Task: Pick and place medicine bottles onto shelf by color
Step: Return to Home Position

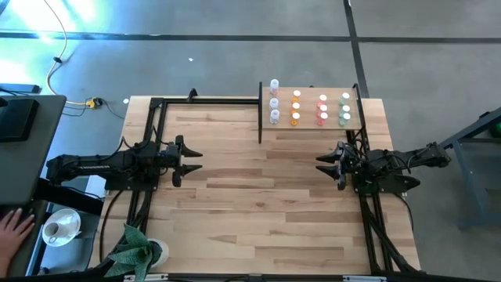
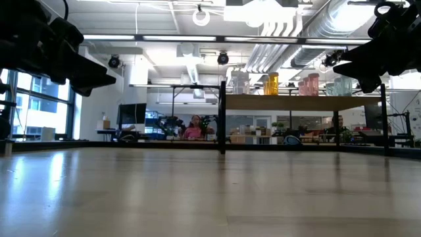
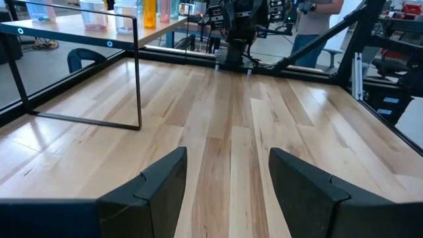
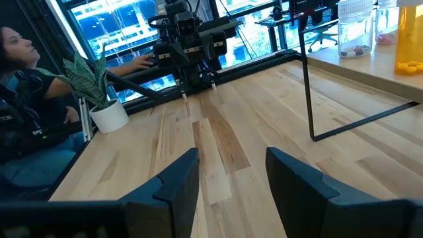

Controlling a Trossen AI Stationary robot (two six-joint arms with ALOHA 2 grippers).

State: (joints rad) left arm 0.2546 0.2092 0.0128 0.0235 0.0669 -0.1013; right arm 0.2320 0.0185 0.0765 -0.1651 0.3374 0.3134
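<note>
The left gripper [image 1: 195, 160] is hovering over the left side of the table [image 1: 258, 211], its jaws standing open with nothing between them. The right gripper [image 1: 322, 163] is hovering over the right side, near the shelf [image 1: 309, 110], its jaws also gaping and empty. The two are pointing at each other, well apart. The shelf is sitting at the table's far right corner. On it, three clear bottles [image 1: 275, 101] are standing in a line at the left edge. Three orange bottles [image 1: 296, 107], three pink bottles [image 1: 322, 109] and three green bottles [image 1: 345, 108] are lining up beside them toward the right.
</note>
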